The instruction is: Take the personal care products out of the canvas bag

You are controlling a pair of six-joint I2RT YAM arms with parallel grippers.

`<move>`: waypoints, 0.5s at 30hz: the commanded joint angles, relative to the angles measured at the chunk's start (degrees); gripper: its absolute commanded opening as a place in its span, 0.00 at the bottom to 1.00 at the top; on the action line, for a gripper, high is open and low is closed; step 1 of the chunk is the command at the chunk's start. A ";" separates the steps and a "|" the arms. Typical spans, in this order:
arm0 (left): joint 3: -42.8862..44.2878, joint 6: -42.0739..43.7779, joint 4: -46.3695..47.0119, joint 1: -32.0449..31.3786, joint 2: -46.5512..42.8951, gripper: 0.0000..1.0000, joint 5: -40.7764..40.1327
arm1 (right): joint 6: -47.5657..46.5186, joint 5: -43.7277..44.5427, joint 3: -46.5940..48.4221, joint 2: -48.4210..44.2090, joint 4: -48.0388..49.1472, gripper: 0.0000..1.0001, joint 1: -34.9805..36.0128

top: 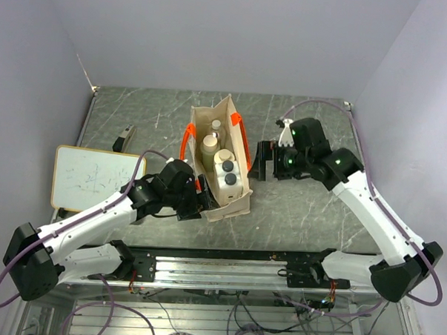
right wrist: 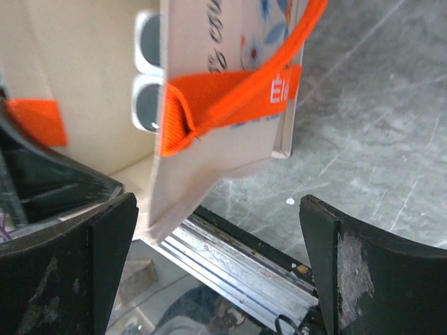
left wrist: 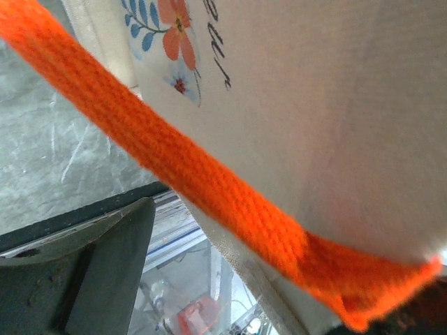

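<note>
The canvas bag (top: 239, 138) stands open at the table's middle, its orange handles (top: 186, 142) hanging down both sides. Inside it are two white squarish bottles with dark caps (top: 225, 166), a cream-coloured bottle (top: 209, 146) and a small bottle (top: 216, 126) at the far end. My left gripper (top: 201, 195) is open at the bag's near left corner. In the left wrist view one finger (left wrist: 84, 272) shows, with the handle (left wrist: 181, 167) and the printed wall (left wrist: 314, 105) crossing the gap. My right gripper (right wrist: 220, 209) is wide open beside the bag's right wall (right wrist: 209, 160), holding nothing. Two dark caps (right wrist: 145, 105) show past that wall.
A whiteboard (top: 93, 178) lies flat at the left of the table, with a small dark object (top: 124, 139) behind it. A metal rail (top: 226, 268) runs along the near edge. Grey walls close in the table at the back and sides.
</note>
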 commanded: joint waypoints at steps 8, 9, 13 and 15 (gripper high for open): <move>2.26 2.00 -5.53 -0.02 -0.78 0.87 -0.96 | -2.83 8.03 28.97 18.87 -5.29 0.98 11.04; 2.35 2.20 -5.93 -0.02 -0.51 0.87 -1.08 | -3.20 8.80 30.75 20.91 -4.91 0.97 12.09; 3.33 3.55 -7.30 0.05 0.73 0.87 -0.86 | -4.37 13.51 38.51 29.29 -5.42 0.93 14.86; 4.26 4.38 -7.94 0.03 1.34 0.88 -0.89 | -4.26 17.15 41.88 32.89 -5.75 0.92 15.17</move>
